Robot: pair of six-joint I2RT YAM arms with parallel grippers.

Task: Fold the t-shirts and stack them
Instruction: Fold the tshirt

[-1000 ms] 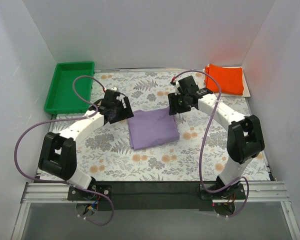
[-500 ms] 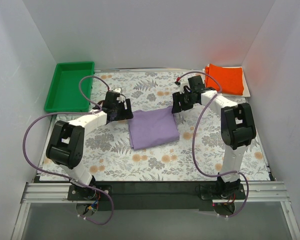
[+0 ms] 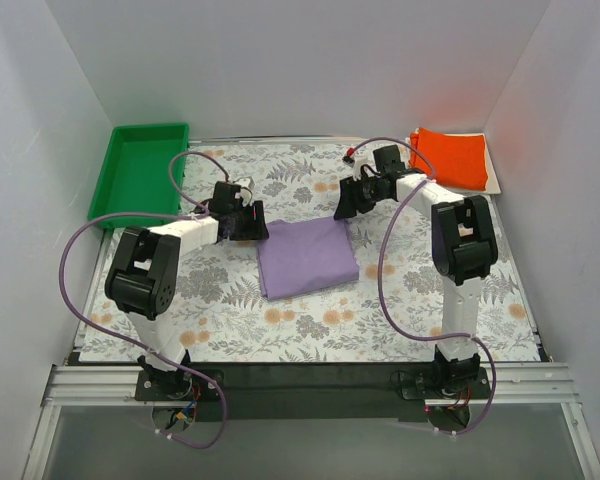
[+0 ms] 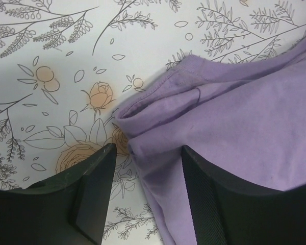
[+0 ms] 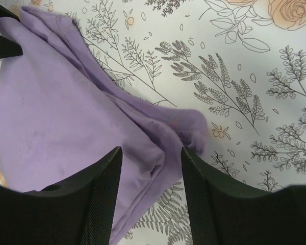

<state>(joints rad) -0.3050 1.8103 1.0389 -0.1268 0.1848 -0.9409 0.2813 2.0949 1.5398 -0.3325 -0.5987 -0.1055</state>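
Note:
A lavender t-shirt [image 3: 306, 256], folded to a rough rectangle, lies in the middle of the flowered table. My left gripper [image 3: 252, 226] is low at its far left corner, jaws open astride the bunched cloth edge [image 4: 148, 153]. My right gripper [image 3: 346, 209] is low at its far right corner, jaws open astride the folded edge [image 5: 160, 153]. Neither gripper pinches the cloth. A bright orange folded t-shirt [image 3: 452, 157] lies at the far right on a whitish folded one [image 3: 494, 180].
A green plastic tray [image 3: 140, 172] stands at the far left. White walls close in the table on three sides. The flowered tablecloth [image 3: 310, 330] shows in front of the lavender shirt. Purple cables loop from both arms.
Both grippers have come down and moved inward to the lavender shirt's far corners. The arms have folded lower. The shirt has not moved.

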